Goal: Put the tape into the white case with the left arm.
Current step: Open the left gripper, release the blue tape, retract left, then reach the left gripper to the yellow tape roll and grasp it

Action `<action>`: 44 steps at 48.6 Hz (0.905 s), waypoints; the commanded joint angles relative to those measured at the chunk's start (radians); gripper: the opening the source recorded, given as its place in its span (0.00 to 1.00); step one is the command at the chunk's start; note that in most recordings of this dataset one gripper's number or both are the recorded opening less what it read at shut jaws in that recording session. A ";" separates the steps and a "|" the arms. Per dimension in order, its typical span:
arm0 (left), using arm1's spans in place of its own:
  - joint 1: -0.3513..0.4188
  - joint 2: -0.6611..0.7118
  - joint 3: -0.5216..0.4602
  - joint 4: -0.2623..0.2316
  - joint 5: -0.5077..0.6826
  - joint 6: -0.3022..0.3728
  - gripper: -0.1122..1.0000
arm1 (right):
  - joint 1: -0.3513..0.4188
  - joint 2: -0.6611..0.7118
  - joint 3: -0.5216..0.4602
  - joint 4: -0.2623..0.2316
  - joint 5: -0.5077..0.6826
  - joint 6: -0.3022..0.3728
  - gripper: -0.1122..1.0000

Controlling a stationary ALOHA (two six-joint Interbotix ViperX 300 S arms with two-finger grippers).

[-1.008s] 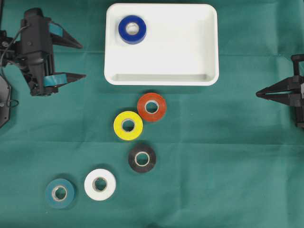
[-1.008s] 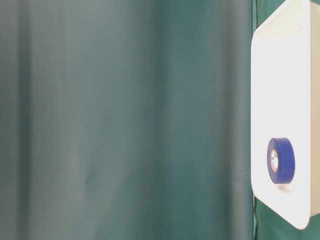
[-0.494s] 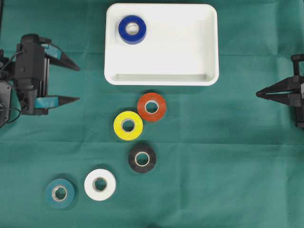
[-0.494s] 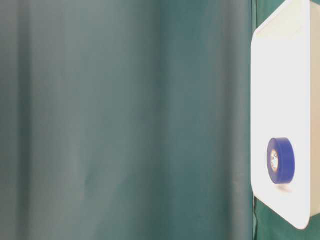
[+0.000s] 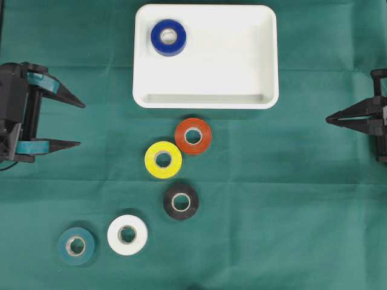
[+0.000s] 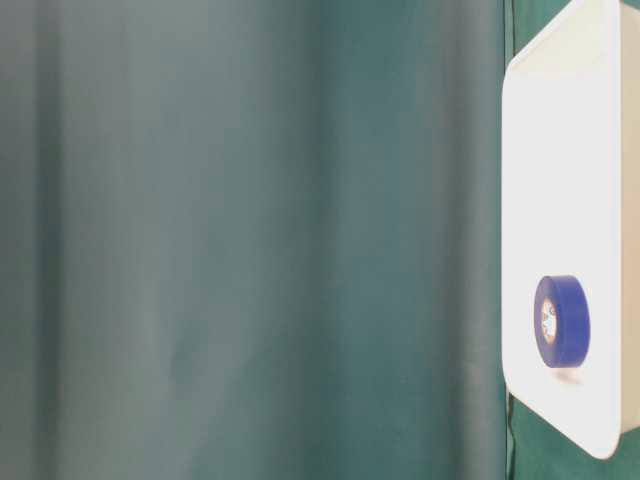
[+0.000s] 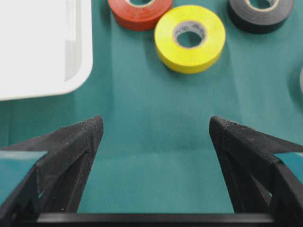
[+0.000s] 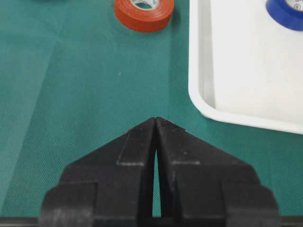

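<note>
One blue tape roll (image 5: 169, 37) flat inside shallow white case (image 5: 242, 60).

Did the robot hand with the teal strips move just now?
Yes. In the overhead view the left gripper has slid down and toward the left edge, farther from the white case, which stayed put. It holds nothing.
</note>
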 commanded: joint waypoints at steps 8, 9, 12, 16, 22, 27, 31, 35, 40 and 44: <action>-0.003 -0.003 -0.005 -0.002 -0.005 0.000 0.98 | 0.000 0.005 -0.011 -0.002 -0.009 0.002 0.02; -0.003 -0.002 -0.005 -0.003 -0.006 0.000 0.98 | 0.000 0.006 -0.011 -0.002 -0.011 0.002 0.02; -0.003 0.005 -0.006 -0.002 -0.011 0.000 0.98 | 0.000 0.005 -0.011 -0.002 -0.011 0.002 0.02; -0.003 0.021 -0.011 -0.002 -0.014 0.000 0.98 | 0.000 0.006 -0.011 -0.002 -0.011 0.003 0.02; -0.009 0.055 -0.014 -0.002 -0.029 0.000 0.98 | 0.000 0.006 -0.011 -0.002 -0.011 0.002 0.02; -0.026 0.098 -0.025 -0.002 -0.044 0.000 0.98 | 0.000 0.005 -0.011 -0.002 -0.011 0.002 0.02; -0.044 0.138 -0.038 -0.002 -0.058 0.000 0.98 | 0.000 0.006 -0.011 -0.002 -0.011 0.003 0.02; -0.063 0.179 -0.057 -0.002 -0.067 0.000 0.98 | 0.000 0.005 -0.011 -0.002 -0.011 0.002 0.02; -0.086 0.238 -0.089 -0.002 -0.071 0.000 0.98 | 0.000 0.005 -0.011 -0.002 -0.011 0.002 0.02; -0.092 0.281 -0.112 -0.002 -0.071 0.002 0.98 | 0.000 0.005 -0.011 -0.002 -0.009 0.002 0.02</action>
